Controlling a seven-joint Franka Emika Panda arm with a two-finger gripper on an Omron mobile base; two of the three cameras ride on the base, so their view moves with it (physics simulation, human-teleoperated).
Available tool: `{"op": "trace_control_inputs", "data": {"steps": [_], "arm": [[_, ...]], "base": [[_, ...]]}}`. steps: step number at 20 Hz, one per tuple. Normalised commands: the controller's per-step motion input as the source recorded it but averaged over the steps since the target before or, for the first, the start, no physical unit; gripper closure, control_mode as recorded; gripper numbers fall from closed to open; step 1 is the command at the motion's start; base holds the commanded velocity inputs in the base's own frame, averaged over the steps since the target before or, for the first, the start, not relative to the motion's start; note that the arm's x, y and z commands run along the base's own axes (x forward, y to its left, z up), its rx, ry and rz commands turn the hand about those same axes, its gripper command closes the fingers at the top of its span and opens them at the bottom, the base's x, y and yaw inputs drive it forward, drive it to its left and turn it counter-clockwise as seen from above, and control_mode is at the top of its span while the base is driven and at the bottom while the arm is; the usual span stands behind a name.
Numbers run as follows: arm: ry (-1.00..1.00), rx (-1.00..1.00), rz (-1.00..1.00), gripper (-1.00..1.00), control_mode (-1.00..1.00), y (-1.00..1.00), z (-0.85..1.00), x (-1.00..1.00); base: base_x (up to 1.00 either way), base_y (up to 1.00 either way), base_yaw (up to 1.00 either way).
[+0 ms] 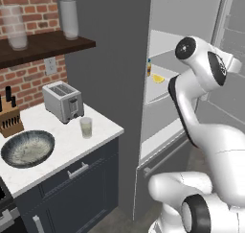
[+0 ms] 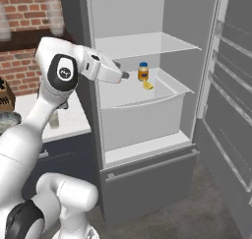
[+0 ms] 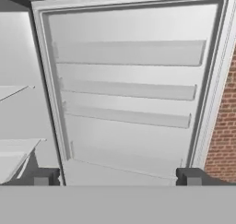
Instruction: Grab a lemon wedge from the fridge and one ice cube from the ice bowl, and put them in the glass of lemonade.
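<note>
- On the middle fridge [image 2: 133, 16] shelf, near its front edge beside an orange jar [image 2: 143, 72]: lemon wedge [image 2: 147, 85].
- Probably light, slick, soft; best pinched across flat sides.
- Pincer [image 2: 126, 75] spread wide, empty, short of the wedge.

1. All views are evenly and softly lit; no single light source can be made out.
2. Faint shadows are cast under the fridge [image 2: 147, 85] shelves.
3. No glare or motion blur is seen.
4. Edges look slightly soft and coarse, as rendered; the brick wall [image 3: 223, 126] is mildly pixelated.
</note>
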Motion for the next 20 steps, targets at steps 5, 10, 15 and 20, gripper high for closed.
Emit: {"op": "trace_control_inputs", "data": {"steps": [5, 10, 15, 20], "arm": [[0.03, 0.09, 0.17, -1.0, -1.0, 0.73, -0.08, -0.32], [0.0, 0.18, 0.11, -1.0, -1.0, 0.57, -0.39, -0.34], [0.06, 0.22, 0.12, -1.0, -1.0, 0.28, -0.03, -0.55], [0.09, 0.15, 0.16, -1.0, -1.0, 0.0, 0.29, -0.85]], "base": [[0.0, 0.0, 0.0], [0.0, 0.0, 0.0], [0.0, 0.0, 0.0], [0.0, 0.0, 0.0]]}}
